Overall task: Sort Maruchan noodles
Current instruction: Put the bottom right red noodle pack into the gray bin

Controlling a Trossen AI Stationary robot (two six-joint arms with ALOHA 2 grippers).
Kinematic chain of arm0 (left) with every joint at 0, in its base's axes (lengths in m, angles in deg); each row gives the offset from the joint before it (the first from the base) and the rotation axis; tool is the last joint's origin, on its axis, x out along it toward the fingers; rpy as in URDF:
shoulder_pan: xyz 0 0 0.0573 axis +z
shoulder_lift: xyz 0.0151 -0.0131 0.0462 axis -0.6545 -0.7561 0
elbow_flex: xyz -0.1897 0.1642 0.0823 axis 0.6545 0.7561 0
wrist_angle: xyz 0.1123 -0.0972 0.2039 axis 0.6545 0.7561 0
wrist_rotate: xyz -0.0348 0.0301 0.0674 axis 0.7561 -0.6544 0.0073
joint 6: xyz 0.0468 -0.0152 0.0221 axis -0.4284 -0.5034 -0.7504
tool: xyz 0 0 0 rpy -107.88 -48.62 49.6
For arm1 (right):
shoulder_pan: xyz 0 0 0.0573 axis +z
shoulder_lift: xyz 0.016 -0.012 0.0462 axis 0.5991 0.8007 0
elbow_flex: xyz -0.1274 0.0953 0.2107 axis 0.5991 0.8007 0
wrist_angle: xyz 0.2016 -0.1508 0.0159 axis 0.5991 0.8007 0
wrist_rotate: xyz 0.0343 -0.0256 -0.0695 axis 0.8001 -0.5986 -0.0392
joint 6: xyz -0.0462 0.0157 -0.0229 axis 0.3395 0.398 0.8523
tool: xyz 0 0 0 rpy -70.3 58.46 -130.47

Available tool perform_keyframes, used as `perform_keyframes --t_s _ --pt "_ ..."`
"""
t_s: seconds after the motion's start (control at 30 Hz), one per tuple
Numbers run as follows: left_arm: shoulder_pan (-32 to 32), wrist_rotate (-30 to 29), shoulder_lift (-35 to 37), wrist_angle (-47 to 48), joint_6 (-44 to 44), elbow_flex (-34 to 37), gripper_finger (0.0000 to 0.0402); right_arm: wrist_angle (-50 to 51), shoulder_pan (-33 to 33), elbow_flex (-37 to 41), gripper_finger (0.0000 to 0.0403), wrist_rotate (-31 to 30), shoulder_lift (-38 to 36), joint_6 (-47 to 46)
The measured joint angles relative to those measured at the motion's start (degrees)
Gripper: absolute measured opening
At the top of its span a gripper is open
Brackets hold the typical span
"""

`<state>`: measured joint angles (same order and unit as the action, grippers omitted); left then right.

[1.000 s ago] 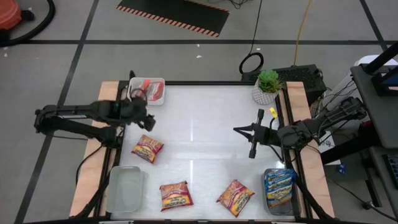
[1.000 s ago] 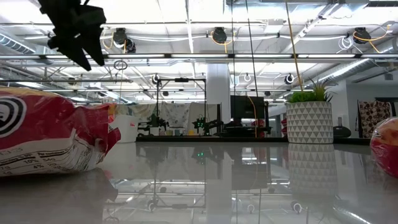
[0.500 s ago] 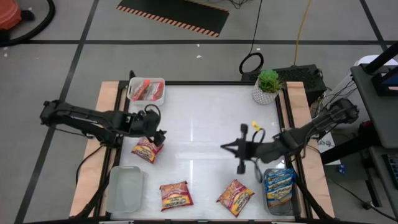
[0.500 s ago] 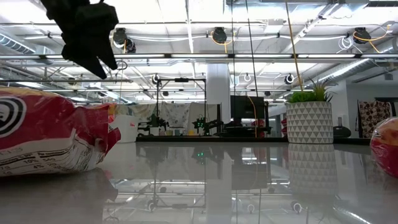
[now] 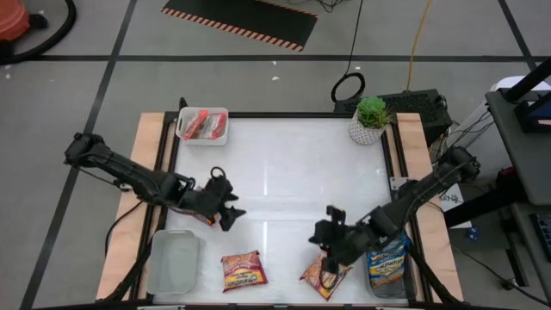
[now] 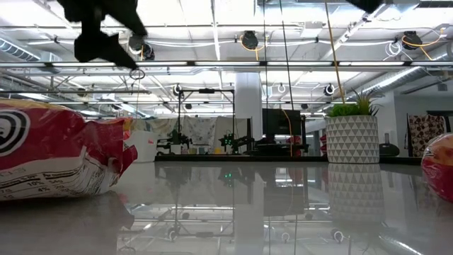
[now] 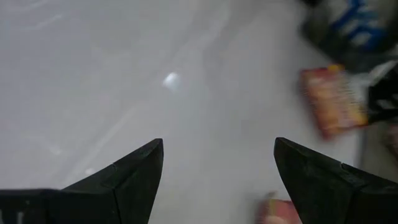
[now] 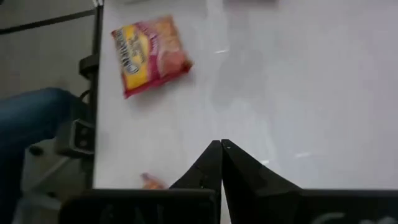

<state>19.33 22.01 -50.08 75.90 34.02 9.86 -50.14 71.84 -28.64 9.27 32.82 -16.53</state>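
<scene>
High view looks straight down; low view skims level across the table [image 5: 284, 164] (both share it); wrist views look down close.

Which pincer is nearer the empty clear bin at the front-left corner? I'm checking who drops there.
Left. The left pincer hovers open just beside the clear bin, toward the table's middle. The right pincer, shut, is far across the table, over a packet.

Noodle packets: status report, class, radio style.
Left gripper open, over a packet. Right gripper shut, above the orange-red packet. Blue packets binned. Nothing obstructing.
</scene>
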Motion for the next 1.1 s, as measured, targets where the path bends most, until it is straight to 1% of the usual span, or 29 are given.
perform_keyframes --t_s 0.17,0.37,0.47,0.57,0.63,0.77,0.9,1.0,1.1 --pt "-4.66 -0.56 -0.02 -4.51 0.3 -0.01 0.031 -0.5 4.1 -0.1 0.0 -0.34 1.19 -7.95" --pt "-10.46 -3.71 -0.75 -4.83 3.39 -0.01 0.031 -0.11 8.83 -0.1 0.0 -3.38 2.26 -16.13" --pt "-12.93 -4.13 -0.84 -4.87 4.82 -0.01 0.031 -0.45 9.77 -0.15 0.0 -4.7 3.31 -19.51" --pt "-14.43 -4.6 -1.58 -4.79 6.42 0.0 0.031 -0.28 10.05 -0.1 0.0 -4.76 5.0 -22.39" --pt "-15.39 -5.38 -1.54 -4.87 7.05 0.03 0.031 -0.22 9.94 -0.62 0.0 -3.82 6.6 -23.84" --pt "-16.97 -6.13 -1.55 -4.79 8.03 0.01 0.031 0.85 9.49 -3.02 0.0 1.06 10.72 -25.15" --pt "-19.03 -7.75 -1.55 -4.79 9.28 0.01 0.031 4.78 9.22 -6.14 0.0 4.52 14.36 -27.2" --pt "-20.85 -8.52 -2.34 -5.01 10.63 -0.01 0.031 8.33 9.24 -7.58 0.0 6.19 15.97 -30.36" --pt "-22.74 -9.12 -3.47 -4.9 12.27 0.01 0.031 9.03 9.04 -7.69 0.0 8.33 16.86 -33.83"
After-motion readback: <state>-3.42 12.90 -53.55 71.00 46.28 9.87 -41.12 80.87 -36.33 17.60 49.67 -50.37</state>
